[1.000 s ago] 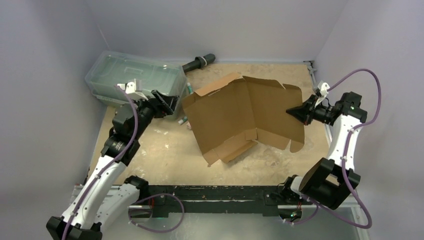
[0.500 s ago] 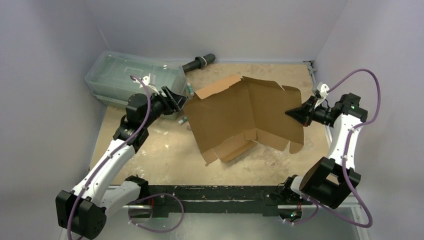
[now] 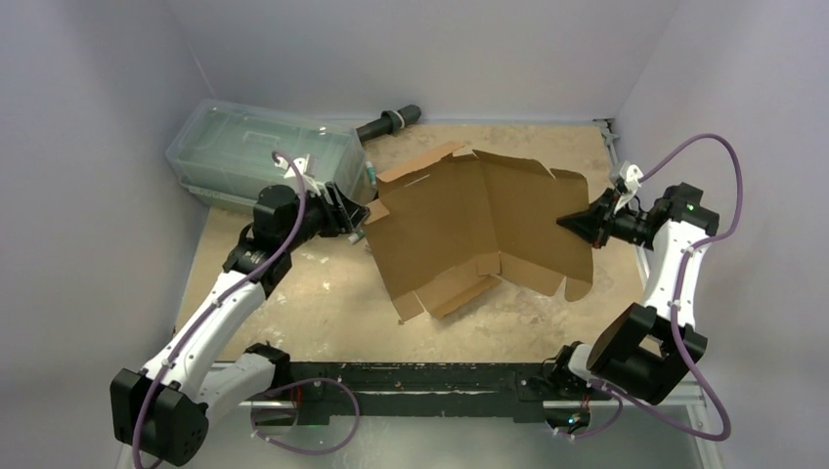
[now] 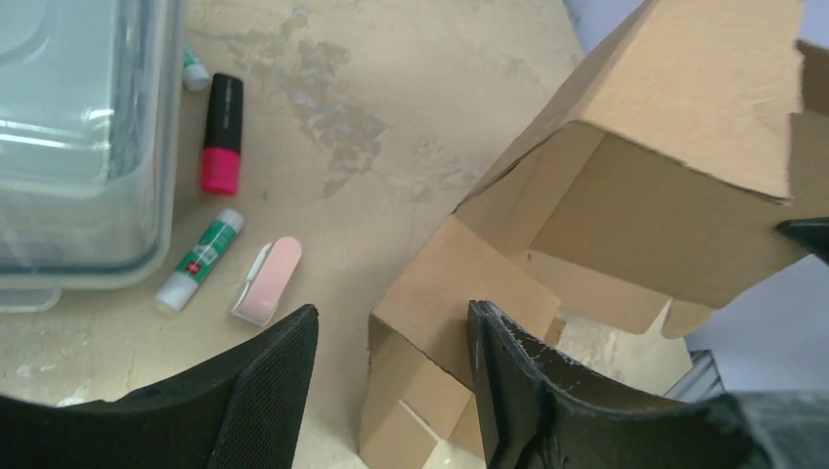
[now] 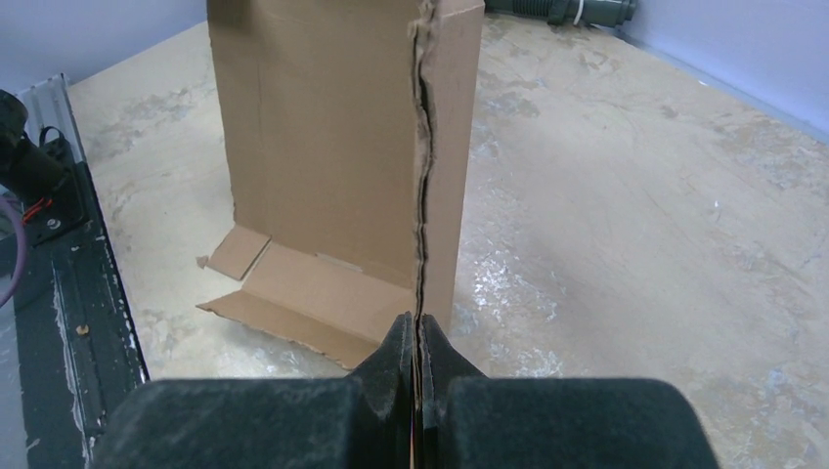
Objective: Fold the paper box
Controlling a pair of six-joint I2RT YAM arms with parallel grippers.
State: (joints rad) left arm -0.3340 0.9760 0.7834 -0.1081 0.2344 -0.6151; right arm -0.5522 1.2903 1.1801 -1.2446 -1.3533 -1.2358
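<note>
Two claws flank the plain brown corrugated cardboard paper box (image 3: 469,230), standing half-raised on the worn tan table (image 3: 313,293). The right gripper (image 3: 567,221) pinches its right panel edge tightly. The left gripper (image 4: 391,327) gapes around the left flap's corner, contact unclear.

No text could be read anywhere. The glue stick (image 4: 200,259) beside the container (image 4: 78,147), far left, wore a green label, its print too small to make out.
</note>
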